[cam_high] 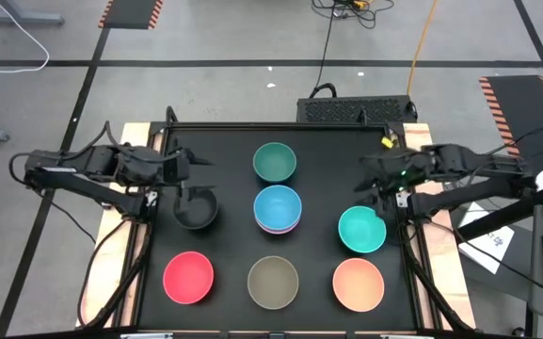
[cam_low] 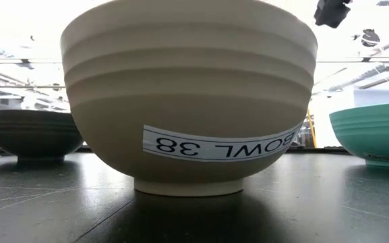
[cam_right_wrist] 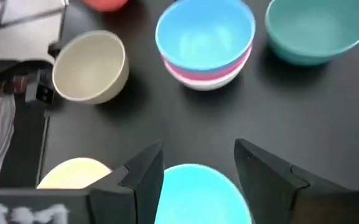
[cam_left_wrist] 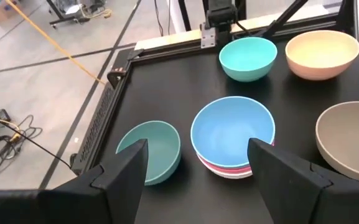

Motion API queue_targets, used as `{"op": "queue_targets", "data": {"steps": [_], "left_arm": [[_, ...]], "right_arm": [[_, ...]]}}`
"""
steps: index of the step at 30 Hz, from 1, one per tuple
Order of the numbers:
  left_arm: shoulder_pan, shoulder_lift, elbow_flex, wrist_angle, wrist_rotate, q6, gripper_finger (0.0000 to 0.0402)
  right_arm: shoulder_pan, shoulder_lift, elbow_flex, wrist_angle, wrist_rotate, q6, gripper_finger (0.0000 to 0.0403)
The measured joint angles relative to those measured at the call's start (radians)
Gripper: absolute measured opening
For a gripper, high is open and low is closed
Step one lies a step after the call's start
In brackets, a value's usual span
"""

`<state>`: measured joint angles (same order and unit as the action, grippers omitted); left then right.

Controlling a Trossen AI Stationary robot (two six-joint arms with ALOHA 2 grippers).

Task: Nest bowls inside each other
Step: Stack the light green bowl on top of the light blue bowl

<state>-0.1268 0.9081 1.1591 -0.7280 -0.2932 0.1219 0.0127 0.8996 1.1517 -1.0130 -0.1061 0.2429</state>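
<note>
Right gripper (cam_high: 381, 201), jaws spread and grasping nothing, hangs over the far rim of the bright teal bowl (cam_high: 361, 230) on the table's right side. Left gripper (cam_high: 182, 176), jaws likewise spread and empty, hovers just beyond the black bowl (cam_high: 196, 208) on the left. Between them sits the stack (cam_high: 278, 209): light blue on top, pink and white beneath. Loose bowls lie well apart around it: a green one (cam_high: 275, 162) behind, and red (cam_high: 188, 277), olive-grey (cam_high: 273, 282) and peach (cam_high: 358, 283) along the front.

Thin plastic rims are likely to slip: a pinch set too shallow could drop a bowl or send it skidding. A bowl lowered off-centre could tip the stack. Both arms reaching for the centre together risk colliding.
</note>
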Motion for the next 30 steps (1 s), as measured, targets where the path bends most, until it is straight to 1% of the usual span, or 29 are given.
{"op": "queue_targets", "data": {"steps": [3,6,11,13,17,21,24,30], "left_arm": [[0.000,-0.012,0.000,0.000,-0.001,-0.003,0.0280],[0.000,-0.020,0.000,0.000,-0.001,-0.013,0.0280],[0.000,-0.021,0.000,-0.001,-0.001,-0.031,0.0280],[0.000,-0.021,0.000,0.000,-0.001,-0.038,0.0280],[0.000,-0.021,0.000,-0.001,-0.001,-0.042,0.0280],[0.000,-0.021,0.000,-0.001,-0.001,-0.047,0.0280],[0.000,-0.021,0.000,0.000,0.000,-0.048,0.0280],[0.000,-0.021,0.000,0.000,0.004,-0.057,0.0280]], "right_arm": [[0.042,0.039,-0.036,-0.004,0.005,0.055,0.0187],[0.070,0.072,-0.074,-0.020,0.052,0.117,0.0184],[0.082,0.093,-0.123,-0.016,0.079,0.174,0.0171],[0.084,0.100,-0.135,-0.006,0.065,0.191,0.0169],[0.101,0.114,-0.138,0.008,0.003,0.254,0.0167],[0.130,0.134,-0.138,0.007,-0.007,0.309,0.0167],[0.161,0.144,-0.137,0.006,-0.062,0.339,0.0167],[0.229,0.175,-0.137,-0.018,-0.050,0.427,0.0167]]}}
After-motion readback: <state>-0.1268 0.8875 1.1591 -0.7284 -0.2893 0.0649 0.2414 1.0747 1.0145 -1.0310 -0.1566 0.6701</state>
